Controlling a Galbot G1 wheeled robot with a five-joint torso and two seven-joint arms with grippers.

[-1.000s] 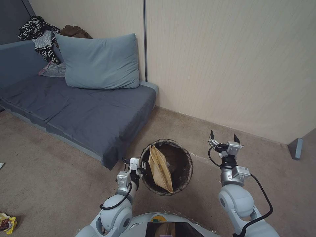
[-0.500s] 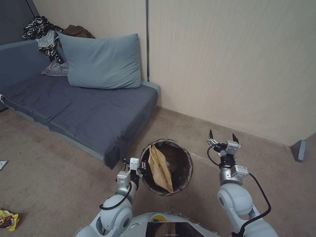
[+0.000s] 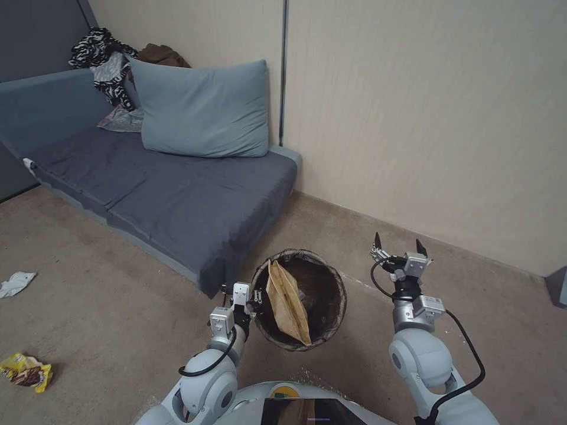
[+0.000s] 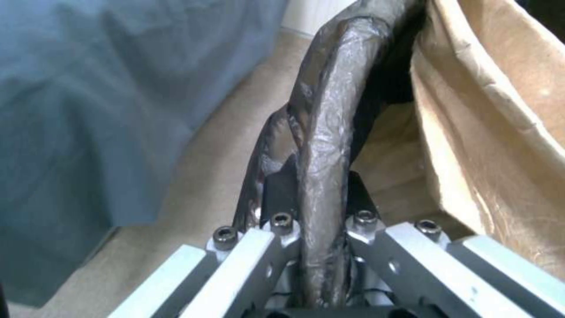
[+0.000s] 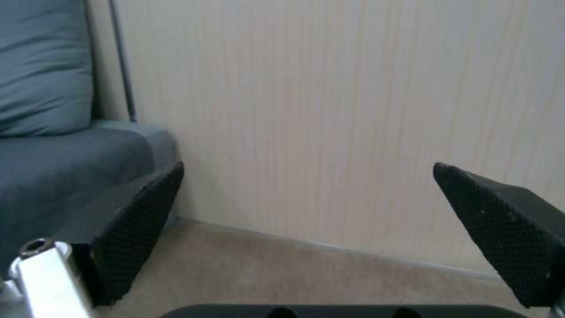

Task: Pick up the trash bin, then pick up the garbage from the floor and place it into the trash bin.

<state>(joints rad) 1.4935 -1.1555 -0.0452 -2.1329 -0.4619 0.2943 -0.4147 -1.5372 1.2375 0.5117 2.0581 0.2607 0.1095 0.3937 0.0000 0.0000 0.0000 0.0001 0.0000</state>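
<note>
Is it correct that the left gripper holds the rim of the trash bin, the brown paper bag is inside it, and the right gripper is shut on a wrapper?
Not fully. The right gripper is open and holds nothing, as the right wrist view shows. The rest is right: the left gripper is shut on the rim of the trash bin, and the brown paper bag is inside.

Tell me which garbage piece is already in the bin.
The flat brown paper bag, upright inside the trash bin. The white scrap and yellow wrapper lie on the carpet.
</note>
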